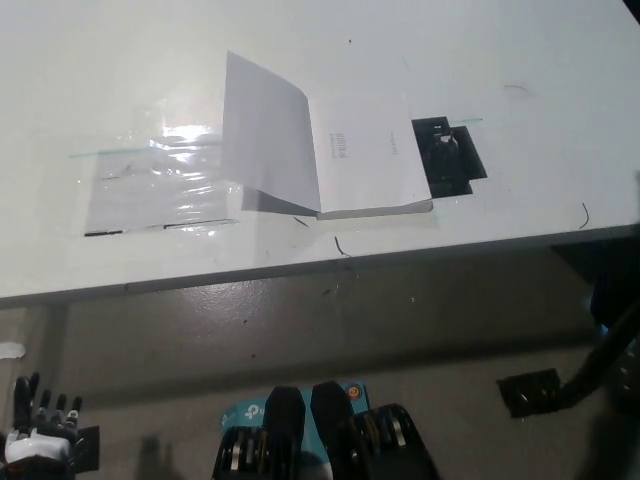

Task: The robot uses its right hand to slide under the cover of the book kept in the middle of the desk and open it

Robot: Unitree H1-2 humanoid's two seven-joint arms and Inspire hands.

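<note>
One book (335, 150) lies near the middle of a white desk (520, 60), seen from steeply above. It is open: its white cover (268, 135) stands raised at an angle on the left side, casting a grey shadow along its lower edge, while the first page lies flat to the right with a small block of faint print near its upper left. The book sits close to the desk's front edge, its lower right corner showing the thickness of the pages. Just left of the book, touching or nearly touching the lifted cover, a clear plastic sleeve (160, 185) lies flat and catches a bright glare from overhead light. Just right of the book, almost against the open page, a small black rectangular object (449, 155) rests on the desk. Below the desk edge, a brownish floor fills the lower half of the picture. The robot's white left hand (40, 432) rests low in the bottom left corner, well apart from the desk, holding nothing, with its dark fingers pointing upward and slightly spread. The black right hand does not appear anywhere in this view.
</note>
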